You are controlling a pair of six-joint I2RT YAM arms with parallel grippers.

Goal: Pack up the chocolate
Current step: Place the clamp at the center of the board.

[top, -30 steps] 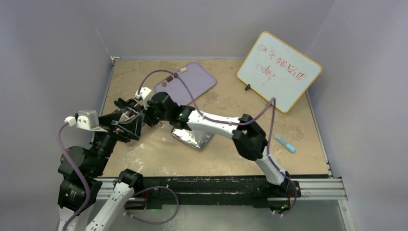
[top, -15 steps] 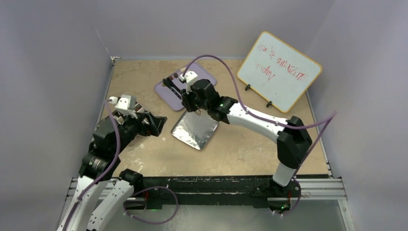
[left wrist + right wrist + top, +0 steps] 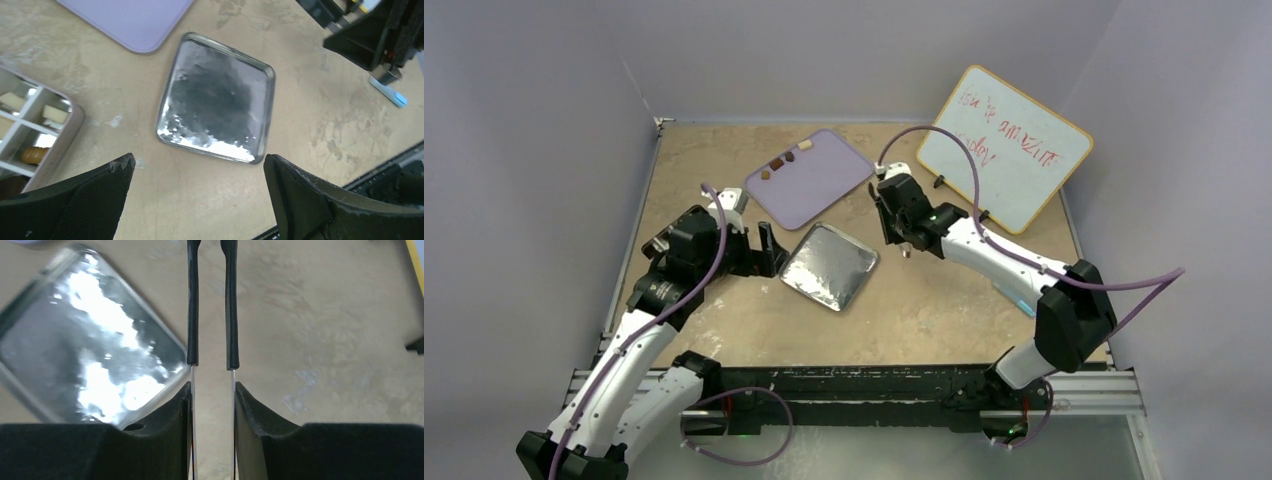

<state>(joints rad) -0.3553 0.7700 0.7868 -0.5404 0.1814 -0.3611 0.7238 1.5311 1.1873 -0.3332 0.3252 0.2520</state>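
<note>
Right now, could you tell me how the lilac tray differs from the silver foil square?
The lilac tray is matte and larger; the silver foil square is shiny, crinkled and smaller. The tray carries chocolate pieces along one edge; the foil square is bare. Both lie flat on the table.

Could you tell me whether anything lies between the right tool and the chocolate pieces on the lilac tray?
Nothing visible does. Between the right tool, holding tweezers, and the chocolate pieces there is only bare table and open lilac tray; the foil square lies off that line.
</note>
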